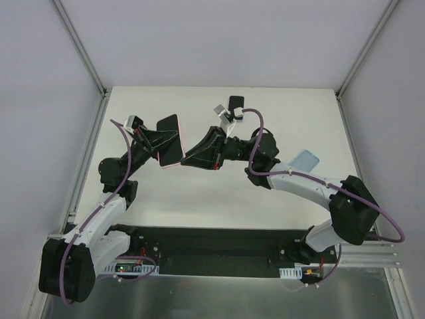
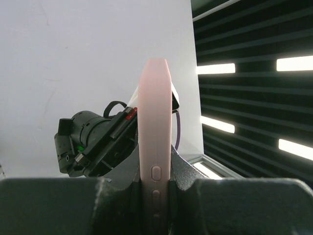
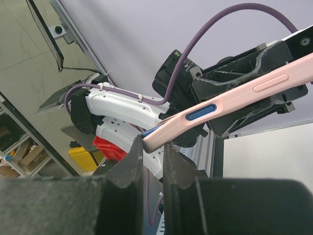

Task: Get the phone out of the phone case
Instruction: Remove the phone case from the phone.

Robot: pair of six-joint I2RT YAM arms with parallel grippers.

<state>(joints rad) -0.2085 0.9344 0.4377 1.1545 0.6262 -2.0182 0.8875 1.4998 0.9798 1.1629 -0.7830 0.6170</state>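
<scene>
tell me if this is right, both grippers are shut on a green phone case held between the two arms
Not quite. The phone case is pink, not green; the left wrist view shows it clearly. The rest stands: the left gripper and the right gripper are both shut on it, between the two arms.

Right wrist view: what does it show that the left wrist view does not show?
Only the right wrist view: the right gripper pinches a corner of the pink case, where a blue edge, likely the phone, peeks out. Only the left wrist view: the case stands edge-on, clamped in the left gripper. Both: the pink case, held in a closed grip.
</scene>
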